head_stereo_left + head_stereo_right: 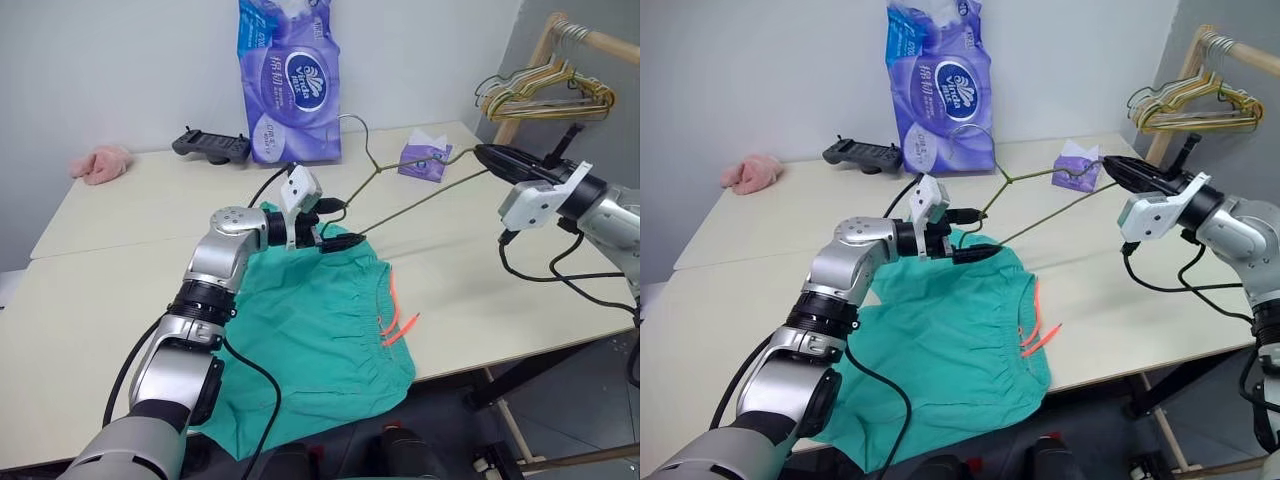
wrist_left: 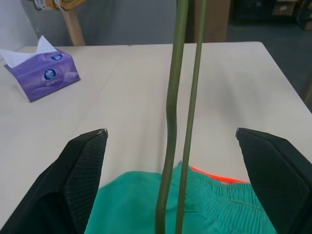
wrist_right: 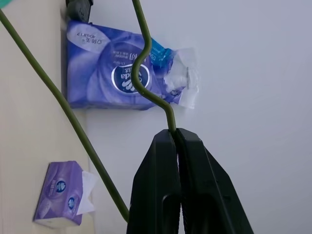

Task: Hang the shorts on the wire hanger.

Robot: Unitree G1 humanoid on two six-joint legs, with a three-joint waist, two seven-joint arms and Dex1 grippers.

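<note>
One pair of teal shorts (image 1: pixel 325 335) lies flat on the table (image 1: pixel 110 280), its orange drawstring (image 1: pixel 398 322) near the front edge. One wire hanger (image 1: pixel 420 195) hangs in the air above it, pinched at one corner by the right gripper (image 1: pixel 492 155), fingers pressed together. The left gripper (image 1: pixel 335 226) stands spread wide around the hanger's other end, touching nothing. Behind sit one tissue box (image 1: pixel 425 160), one purple tissue pack (image 1: pixel 292 80), one black controller (image 1: pixel 210 146) and one pink cloth (image 1: pixel 102 163).
</note>
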